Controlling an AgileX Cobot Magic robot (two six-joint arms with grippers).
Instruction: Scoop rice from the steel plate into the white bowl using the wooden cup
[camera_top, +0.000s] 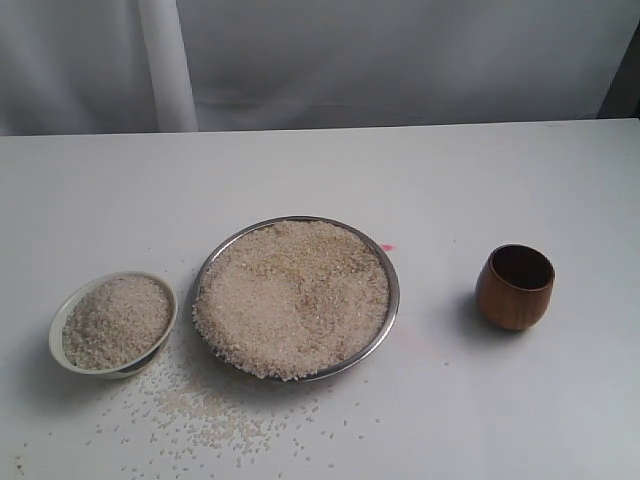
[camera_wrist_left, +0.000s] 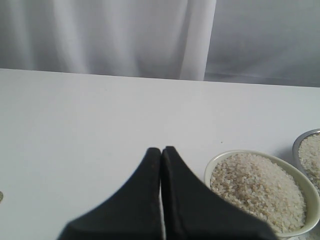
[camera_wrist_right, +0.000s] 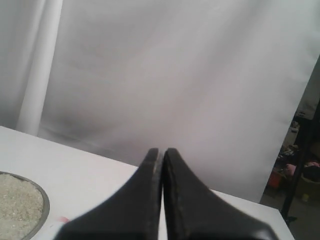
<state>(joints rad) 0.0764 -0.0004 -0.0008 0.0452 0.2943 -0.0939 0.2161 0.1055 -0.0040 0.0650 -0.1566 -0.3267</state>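
Observation:
The steel plate sits mid-table, heaped with rice. To its left stands the white bowl, full of rice and tilted a little. The wooden cup stands upright and empty to the right of the plate. Neither arm shows in the exterior view. My left gripper is shut on nothing, with the white bowl and the plate's rim beside it. My right gripper is shut and empty above the table, and the plate's edge shows off to one side. The cup is hidden from both wrist views.
Loose grains lie scattered on the white table in front of the bowl and plate. A small pink mark sits by the plate's far rim. A white curtain hangs behind the table, with dark clutter past the table's right end.

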